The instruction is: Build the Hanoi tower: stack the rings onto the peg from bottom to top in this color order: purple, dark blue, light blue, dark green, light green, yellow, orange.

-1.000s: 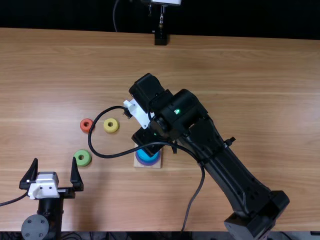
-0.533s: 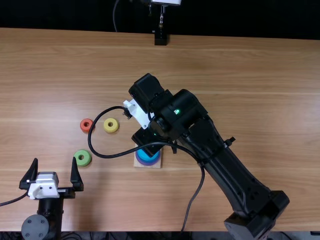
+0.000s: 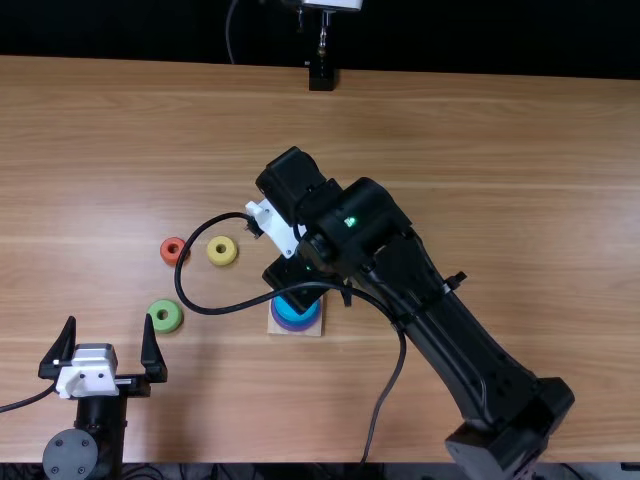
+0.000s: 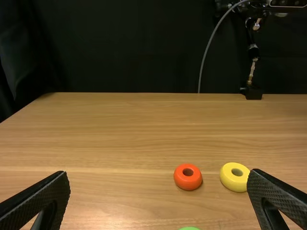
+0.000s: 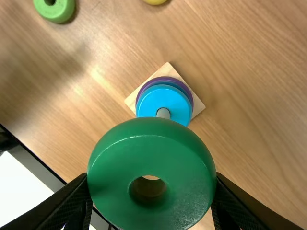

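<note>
Dark green ring in the right gripper, its hole needing to meet the peg

The right gripper (image 5: 151, 184) is holding a thick, glossy dark green ring (image 5: 151, 132), its fingers closing on opposite sides of the rim. In the right wrist view the pale upright peg (image 5: 163, 113) is showing just past the ring's outer edge, on the side away from the fingers, rather than through the hole. The coming move, as I judge it, is turning on that offset: the hole needs bringing over the peg tip before any lowering. Going down too soon could catch the rim on the peg.

Around the peg, a flat light blue ring (image 5: 153, 98) is lying uppermost, over a dark blue ring (image 5: 165, 84) and a wider purple ring (image 5: 164, 78), on a square wooden base (image 5: 195, 104). Dark green is therefore the right next colour.

Farther out, a light green ring (image 3: 175, 322) is lying flat on the table (image 3: 450, 130), near the left gripper (image 3: 110, 320), whose fingers are standing wide apart with nothing between them. Beyond it, a yellow ring (image 4: 230, 179) and a small orange ring (image 4: 187, 182) are resting near each other, waiting their turn after light green.
</note>
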You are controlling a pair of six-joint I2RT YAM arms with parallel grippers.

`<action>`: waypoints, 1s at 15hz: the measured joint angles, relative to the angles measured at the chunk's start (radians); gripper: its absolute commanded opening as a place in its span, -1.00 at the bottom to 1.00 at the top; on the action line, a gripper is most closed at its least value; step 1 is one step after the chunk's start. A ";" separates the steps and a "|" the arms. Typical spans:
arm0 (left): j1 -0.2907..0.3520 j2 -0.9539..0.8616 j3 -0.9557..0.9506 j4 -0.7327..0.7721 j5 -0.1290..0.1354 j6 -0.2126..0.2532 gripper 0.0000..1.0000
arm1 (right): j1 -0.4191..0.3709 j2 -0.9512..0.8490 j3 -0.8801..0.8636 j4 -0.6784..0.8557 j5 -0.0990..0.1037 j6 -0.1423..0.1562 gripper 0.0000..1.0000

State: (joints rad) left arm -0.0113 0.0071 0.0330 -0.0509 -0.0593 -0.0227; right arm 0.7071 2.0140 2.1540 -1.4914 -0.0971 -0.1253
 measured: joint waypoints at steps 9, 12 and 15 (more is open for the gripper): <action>0.000 0.000 0.000 0.000 0.000 0.001 1.00 | 0.000 0.028 0.000 -0.003 0.002 0.000 1.00; 0.000 0.000 0.000 0.000 0.000 0.000 1.00 | 0.000 0.028 0.000 0.001 0.003 0.000 1.00; 0.000 0.000 0.000 0.000 0.000 0.000 1.00 | 0.000 0.028 0.000 0.016 0.003 0.000 1.00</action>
State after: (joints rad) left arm -0.0113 0.0071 0.0330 -0.0509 -0.0597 -0.0231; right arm 0.7071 2.0422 2.1540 -1.4750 -0.0937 -0.1253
